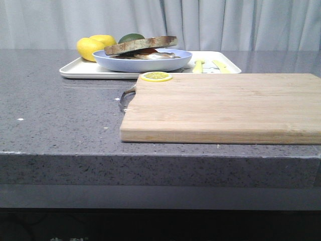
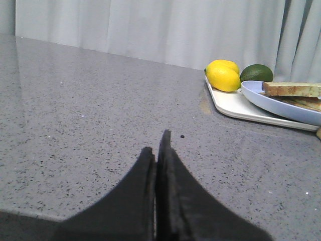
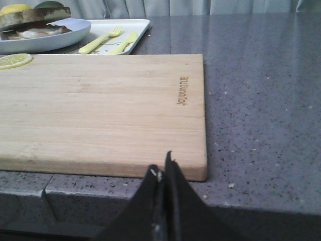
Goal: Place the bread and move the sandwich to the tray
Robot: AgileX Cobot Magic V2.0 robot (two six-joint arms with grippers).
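While both arms sit low at the near edge of the bench [image 1: 60, 115], I log positions. Left gripper [image 2: 159, 150]: jaws clenched, tips together, nothing between them, over bare grey bench. Right gripper [image 3: 163, 168]: jaws likewise clenched and empty, just off the near right corner of the board [image 1: 225, 108].

Sandwich [image 1: 143, 47] sits on the blue plate [image 1: 145, 63], and the plate rests on the tray [image 1: 80, 70] at the far side of the bench. Top slice is tilted, one end higher; white egg shows under it. From the left wrist view the sandwich [image 2: 293, 90] lies well ahead of the jaws and off to one side, with open bench in between. From the right wrist view it [image 3: 32, 20] lies across the whole board, well apart from the jaws.

On the tray behind the plate: two lemons [image 1: 93, 46] and a green fruit [image 1: 131, 37]. On the tray's right part: a yellow fork [image 3: 100, 39] and a second yellow utensil [image 3: 123, 42], beside the plate.

Board lies between tray and near bench edge; its far edge is near the tray's front rim, but I cannot tell if they touch. A lemon slice [image 1: 156, 76] lies at the board's far left corner. A metal handle [image 1: 126, 95] shows at its left end. Rest of the board top is bare. Open bench lies left of the board and right of it in the right wrist view.
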